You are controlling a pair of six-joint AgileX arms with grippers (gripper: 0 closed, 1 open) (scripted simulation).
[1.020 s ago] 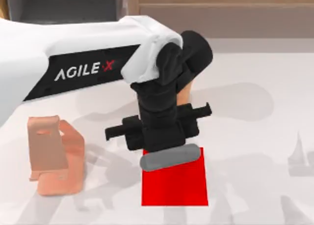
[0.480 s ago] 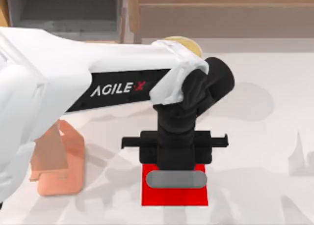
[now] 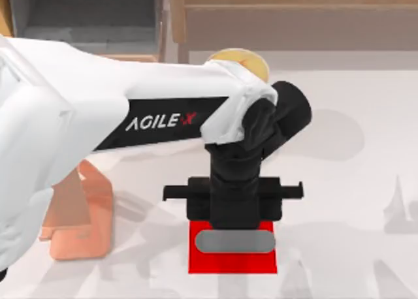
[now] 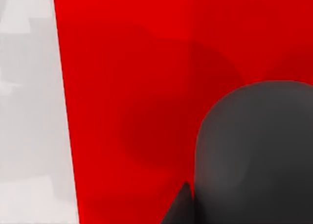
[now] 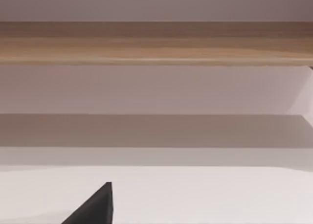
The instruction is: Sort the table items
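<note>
hovering left gripper (image 3: 235,237) — mouse (image 3: 235,241) over red mat (image 3: 232,263).

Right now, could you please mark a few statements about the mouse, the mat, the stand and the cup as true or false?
1. In the top view the mouse sits within the edges of the red mat. True.
2. The phone stand is on the right side of the table. False: it stands on the left side.
3. The left gripper is directly over the mat, just above the mouse. True.
4. The cup lies on the mat. False: its yellow top shows beyond the left arm, towards the shelves, away from the mat.
</note>
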